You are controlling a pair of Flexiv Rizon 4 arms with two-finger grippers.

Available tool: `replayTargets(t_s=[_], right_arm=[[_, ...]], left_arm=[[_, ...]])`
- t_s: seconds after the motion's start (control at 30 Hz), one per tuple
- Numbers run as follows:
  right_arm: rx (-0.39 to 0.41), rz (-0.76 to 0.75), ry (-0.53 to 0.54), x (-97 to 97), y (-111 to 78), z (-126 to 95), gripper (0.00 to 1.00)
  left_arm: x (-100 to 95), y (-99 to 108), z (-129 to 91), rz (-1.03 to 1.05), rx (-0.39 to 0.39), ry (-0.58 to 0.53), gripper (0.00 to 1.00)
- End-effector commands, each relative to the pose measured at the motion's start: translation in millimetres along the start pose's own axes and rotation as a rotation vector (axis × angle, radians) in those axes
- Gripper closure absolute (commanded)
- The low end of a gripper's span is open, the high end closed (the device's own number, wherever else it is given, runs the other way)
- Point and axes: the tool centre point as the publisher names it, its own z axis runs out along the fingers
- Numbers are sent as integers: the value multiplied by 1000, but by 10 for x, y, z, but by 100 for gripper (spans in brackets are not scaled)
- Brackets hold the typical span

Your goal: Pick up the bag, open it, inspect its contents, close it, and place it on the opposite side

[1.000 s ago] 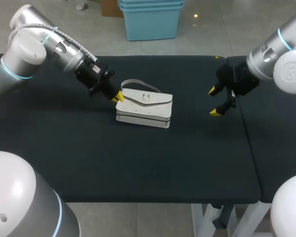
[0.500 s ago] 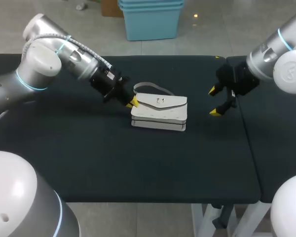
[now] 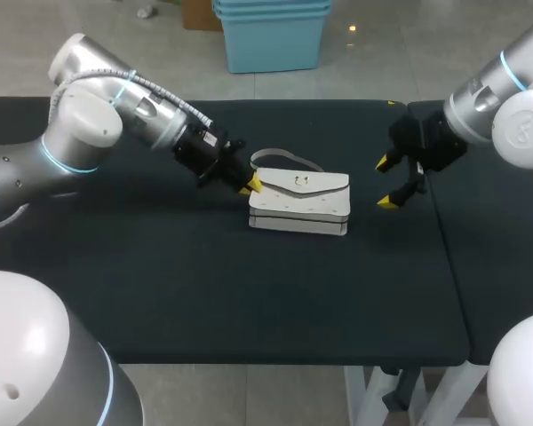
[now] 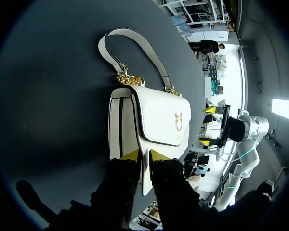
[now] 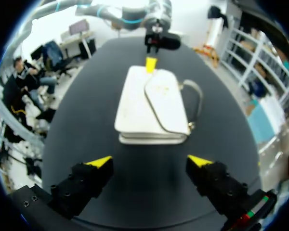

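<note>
A white handbag [image 3: 299,202] with a gold clasp lies flat on the dark table, its strap [image 3: 284,160] at the far side. My left gripper [image 3: 251,185] is at the bag's left end. In the left wrist view its yellow tips [image 4: 144,155] stand close together with the edge of the bag's front panel pinched between them. To the right of the bag, a short way off, my right gripper [image 3: 385,182] hangs open with nothing between its fingers. In the right wrist view the bag [image 5: 151,103] lies ahead of that gripper [image 5: 149,161], and the left gripper [image 5: 151,62] sits at its far end.
The dark table top [image 3: 249,293] is bare in front of the bag up to the near edge. A seam [image 3: 446,240] splits it from a second table on the right, under my right arm.
My left arm has moved to the right and the bag has slid with it towards the right gripper. The right arm has stayed where it was.
</note>
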Motion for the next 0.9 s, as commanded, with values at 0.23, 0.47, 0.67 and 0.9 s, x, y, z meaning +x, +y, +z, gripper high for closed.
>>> replayTargets(t_s=[0.23,0.47,0.67,0.9], right_arm=[[30,-9,-22,-8,49,-33,0],[123,-44,-119,51,243,-149,0],[198,-88,-183,164,463,-203,0],[251,-148,-257,360,655,-175,0]], left_arm=[[-42,16,-419,31,-10,-42,0],[-14,-52,-947,97,-62,-101,0],[58,-135,-1248,265,-120,-207,0],[128,-224,-1506,496,-226,-233,0]])
